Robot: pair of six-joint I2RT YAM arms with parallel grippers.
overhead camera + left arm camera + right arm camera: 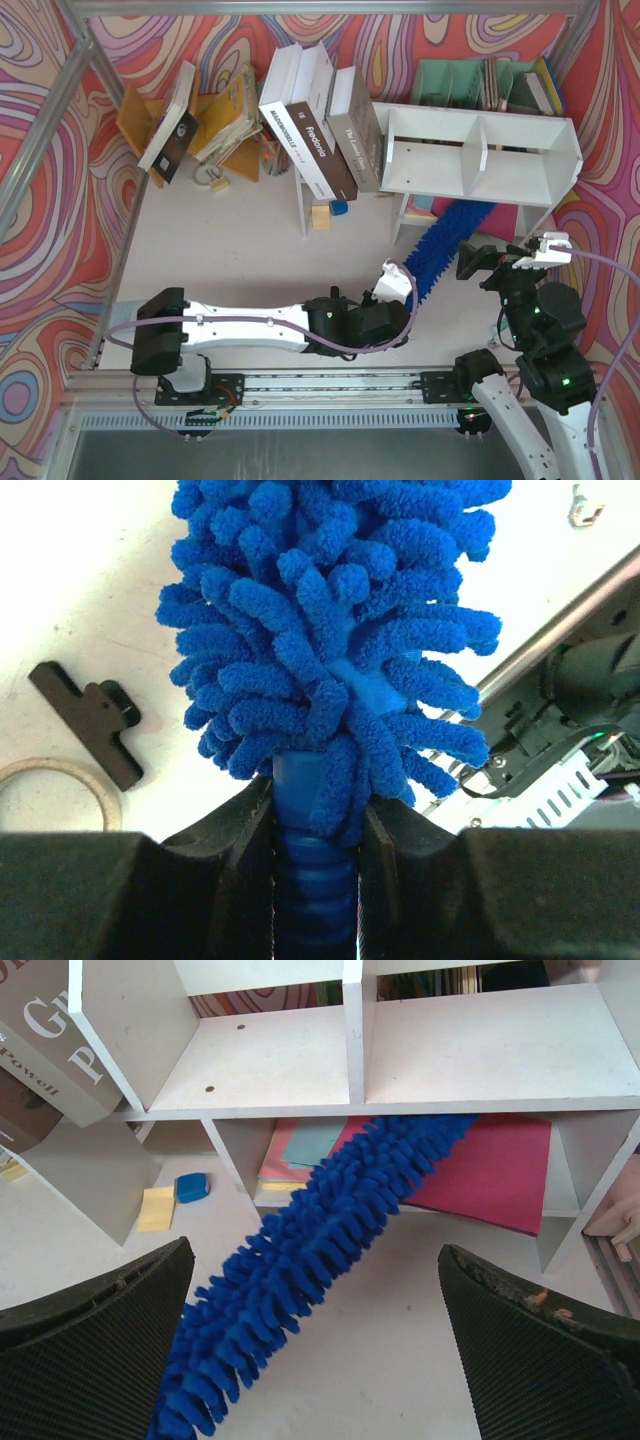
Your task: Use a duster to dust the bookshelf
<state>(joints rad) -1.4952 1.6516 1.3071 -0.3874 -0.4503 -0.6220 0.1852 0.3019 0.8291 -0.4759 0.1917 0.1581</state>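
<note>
The white bookshelf point(480, 150) stands at the back right with its two open compartments point(350, 1060) facing me. The blue fluffy duster point(450, 245) slants from the middle of the table up to the right. Its tip point(440, 1130) reaches under the shelf's bottom board, between the legs. My left gripper point(395, 285) is shut on the duster's ribbed blue handle point(315, 880), just below the fluffy head point(330, 630). My right gripper point(475, 262) hovers to the right of the duster. It is open wide, with the duster point(320, 1250) passing below, between its black fingers point(90, 1350), untouched.
Large books point(320, 130) lean against the shelf's left side. A yellow-orange book rack point(220, 120) stands at the back left and a teal organizer point(480, 85) behind the shelf. Red and coloured sheets point(490, 1175) lie under the shelf. A blue block point(193, 1187), black clip point(90, 725) and ring point(50, 790) lie on the table.
</note>
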